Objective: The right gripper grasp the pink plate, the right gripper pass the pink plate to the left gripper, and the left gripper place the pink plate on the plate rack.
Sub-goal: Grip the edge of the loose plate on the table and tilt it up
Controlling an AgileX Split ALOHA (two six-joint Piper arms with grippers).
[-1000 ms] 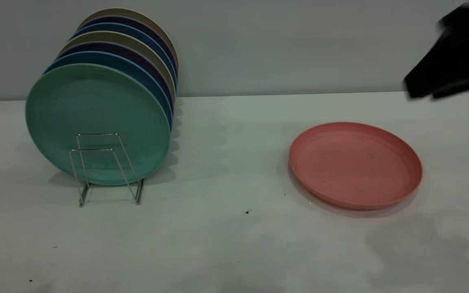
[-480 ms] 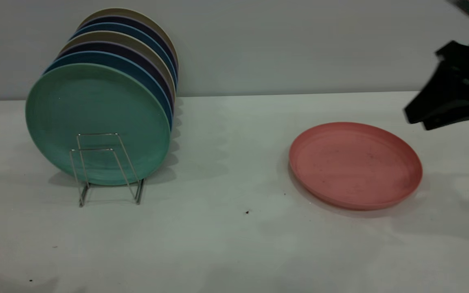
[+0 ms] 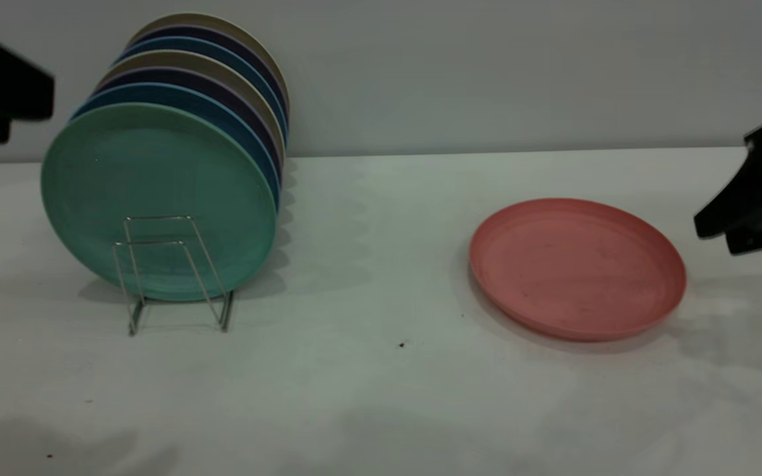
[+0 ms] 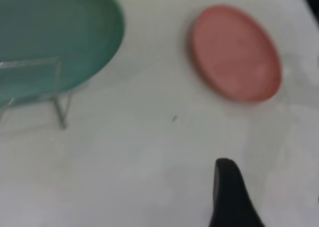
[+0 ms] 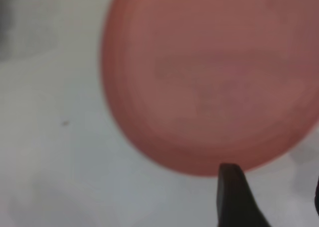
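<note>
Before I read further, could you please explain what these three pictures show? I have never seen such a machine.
It is a robot with two arms at a table. One picture comes from an outside camera facing the arms; the other two come from cameras on the arms' wrists.

On the white table a pink plate lies flat. At the left, a wire plate rack holds a row of upright plates, a green plate at the front.

The right gripper hangs just beside the pink plate's right rim, its fingers apart, not touching it. The left gripper is at the picture's left edge, above the table. Nothing is held.
</note>
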